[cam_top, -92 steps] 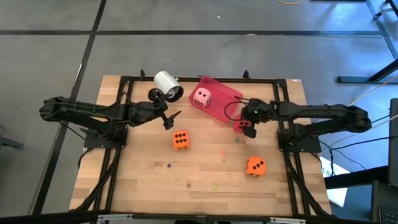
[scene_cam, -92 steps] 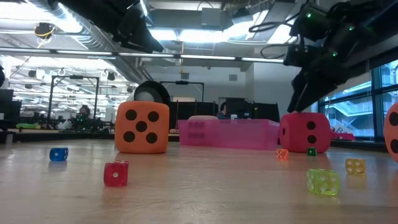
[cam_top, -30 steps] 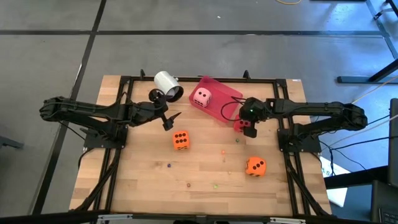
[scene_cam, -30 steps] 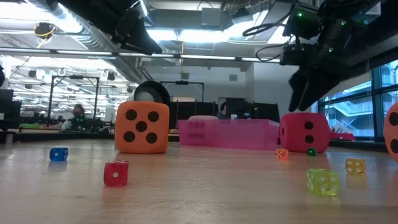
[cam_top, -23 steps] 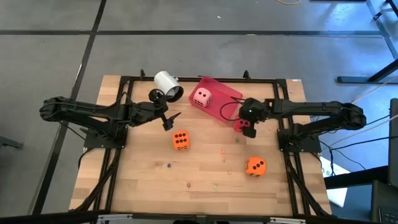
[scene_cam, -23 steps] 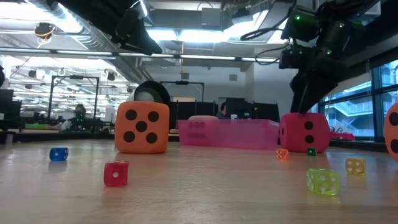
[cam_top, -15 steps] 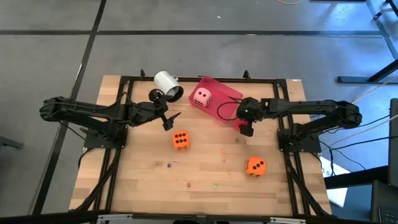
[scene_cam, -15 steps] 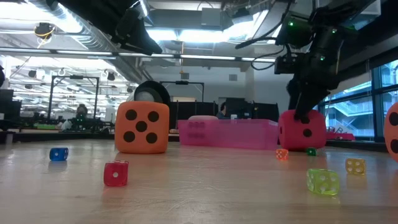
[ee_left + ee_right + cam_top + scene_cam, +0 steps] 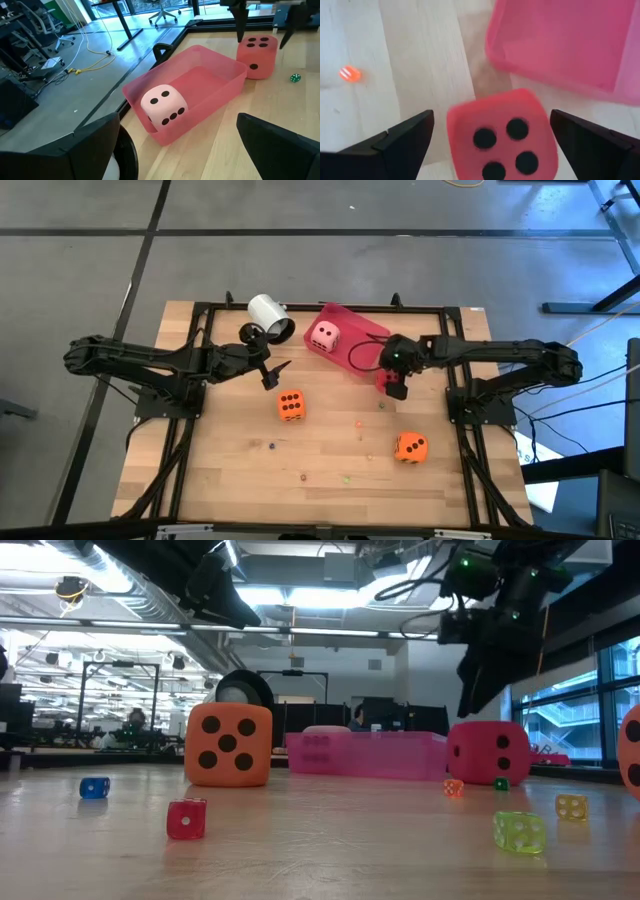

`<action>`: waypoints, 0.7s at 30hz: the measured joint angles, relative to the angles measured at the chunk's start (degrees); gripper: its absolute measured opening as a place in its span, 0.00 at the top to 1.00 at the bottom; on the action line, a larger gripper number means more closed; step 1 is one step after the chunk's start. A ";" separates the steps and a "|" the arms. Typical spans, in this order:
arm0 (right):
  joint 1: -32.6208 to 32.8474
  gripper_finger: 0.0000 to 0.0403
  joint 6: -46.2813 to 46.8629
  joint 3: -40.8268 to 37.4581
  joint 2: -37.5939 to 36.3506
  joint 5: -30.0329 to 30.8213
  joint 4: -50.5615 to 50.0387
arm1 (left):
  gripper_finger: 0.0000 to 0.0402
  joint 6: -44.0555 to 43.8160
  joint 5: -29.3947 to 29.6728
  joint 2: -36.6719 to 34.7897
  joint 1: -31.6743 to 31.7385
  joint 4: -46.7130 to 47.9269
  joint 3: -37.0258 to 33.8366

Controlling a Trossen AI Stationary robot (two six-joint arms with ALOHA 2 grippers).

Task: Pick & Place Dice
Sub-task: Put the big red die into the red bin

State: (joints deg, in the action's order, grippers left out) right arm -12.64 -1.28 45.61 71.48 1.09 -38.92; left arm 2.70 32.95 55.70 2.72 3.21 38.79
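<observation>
Right wrist view: we see the right gripper (image 9: 492, 135) spread wide above the red die (image 9: 502, 132), four pips up. We find no legible writing; the left gripper (image 9: 268, 370) waits apart near the cup (image 9: 270, 315).

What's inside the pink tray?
One pink die lies inside the pink tray, near one end; the rest of its floor shows bare. The red die sits outside, beside it. Whatever is beneath the pink die is hidden.

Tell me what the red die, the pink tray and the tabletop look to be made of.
Red die: probably foam, matte, with rounded soft edges. Pink tray: translucent plastic, thin glossy walls that let light through. Tabletop: wood, pale jointed strips with visible grain.
</observation>
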 joint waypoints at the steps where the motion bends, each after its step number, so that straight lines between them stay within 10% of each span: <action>1: 0.00 0.01 0.23 0.33 0.00 0.15 -0.39 | 0.00 -0.02 0.00 0.00 0.02 0.01 0.00; 21: -1.39 0.01 -14.18 -0.37 2.05 0.79 -3.24 | 0.00 -0.63 -0.02 0.00 0.02 -0.01 0.00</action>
State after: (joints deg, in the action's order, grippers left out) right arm -14.03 -15.46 45.23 73.53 1.88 -42.16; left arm 2.07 32.93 55.70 2.74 3.20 38.79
